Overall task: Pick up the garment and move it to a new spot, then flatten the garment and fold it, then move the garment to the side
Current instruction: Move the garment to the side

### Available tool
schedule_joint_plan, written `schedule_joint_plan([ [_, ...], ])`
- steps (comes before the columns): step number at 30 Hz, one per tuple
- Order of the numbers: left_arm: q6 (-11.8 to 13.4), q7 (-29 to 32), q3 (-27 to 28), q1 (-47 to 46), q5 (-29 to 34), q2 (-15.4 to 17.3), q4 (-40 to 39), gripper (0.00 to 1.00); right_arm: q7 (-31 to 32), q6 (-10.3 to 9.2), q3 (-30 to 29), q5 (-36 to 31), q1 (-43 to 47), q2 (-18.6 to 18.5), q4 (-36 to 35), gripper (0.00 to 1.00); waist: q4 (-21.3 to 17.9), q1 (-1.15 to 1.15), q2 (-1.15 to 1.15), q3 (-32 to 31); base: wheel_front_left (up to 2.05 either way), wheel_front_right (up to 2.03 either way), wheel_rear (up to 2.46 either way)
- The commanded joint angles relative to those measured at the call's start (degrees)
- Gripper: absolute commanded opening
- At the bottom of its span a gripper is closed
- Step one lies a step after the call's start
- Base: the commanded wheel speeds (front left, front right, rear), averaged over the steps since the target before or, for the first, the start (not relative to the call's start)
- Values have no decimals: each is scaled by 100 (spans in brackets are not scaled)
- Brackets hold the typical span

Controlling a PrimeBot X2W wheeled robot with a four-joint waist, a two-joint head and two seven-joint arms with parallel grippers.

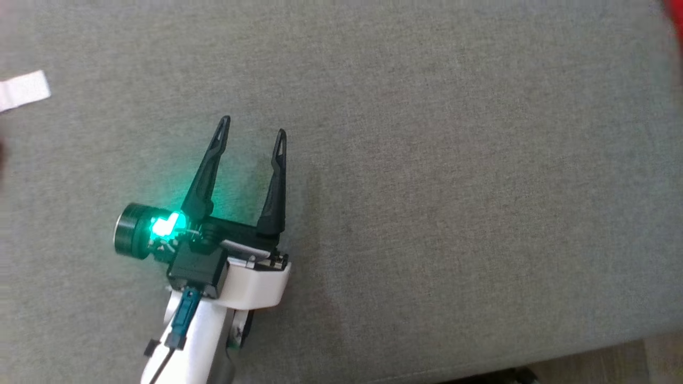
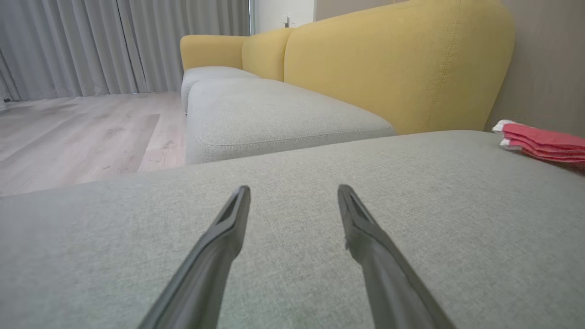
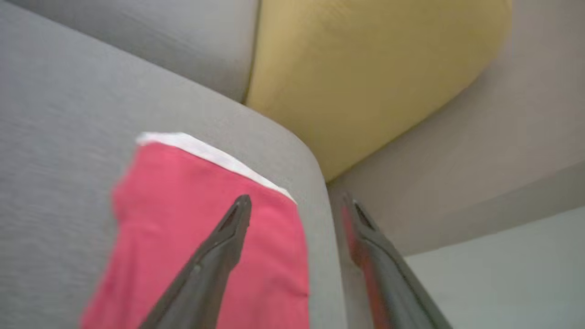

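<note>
I note both left hand [image 1: 253, 125] and right hand [image 3: 297, 201] released; I would lift the right straight clear of the folded red garment [image 3: 183, 205], disturbing no fold

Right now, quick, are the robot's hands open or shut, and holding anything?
Left gripper: jaws open, empty.
Right gripper: jaws open, above the red garment.

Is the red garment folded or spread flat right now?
Folded: the left wrist view shows the garment as a compact stack of red layers on the grey cushion.
</note>
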Motion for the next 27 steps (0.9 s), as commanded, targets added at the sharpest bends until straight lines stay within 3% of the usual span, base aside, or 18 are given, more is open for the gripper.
schedule_joint_plan([
  [1,19,-13,176,49,-18,35,-136,100,-59,12,-45,-45,166,95,-257,100,86,0,0,-205,0,0,0],
  [5,36,-13,200,147,-96,8,-88,100,-91,12,117,-87,535,534,-462,100,218,0,0,-487,0,0,0],
  [9,86,-13,268,333,-266,-50,32,100,-261,12,448,206,1169,1275,-555,100,454,0,0,-963,0,0,0],
  [16,102,-13,507,780,-619,-119,288,100,-1410,12,1302,958,1975,2435,-17,100,703,0,0,-1738,0,0,0],
  [20,69,-13,621,1029,-720,-136,414,100,-2356,12,1698,1165,2160,2846,475,100,787,0,0,-2157,0,0,0],
  [23,82,-13,735,1247,-737,-143,482,100,-2634,12,1800,976,2363,3102,656,100,856,0,0,-2512,0,0,0],
  [27,66,-13,834,1543,-555,-147,288,100,-2658,12,1531,698,2831,3426,-113,100,889,0,0,-2853,0,0,0],
])
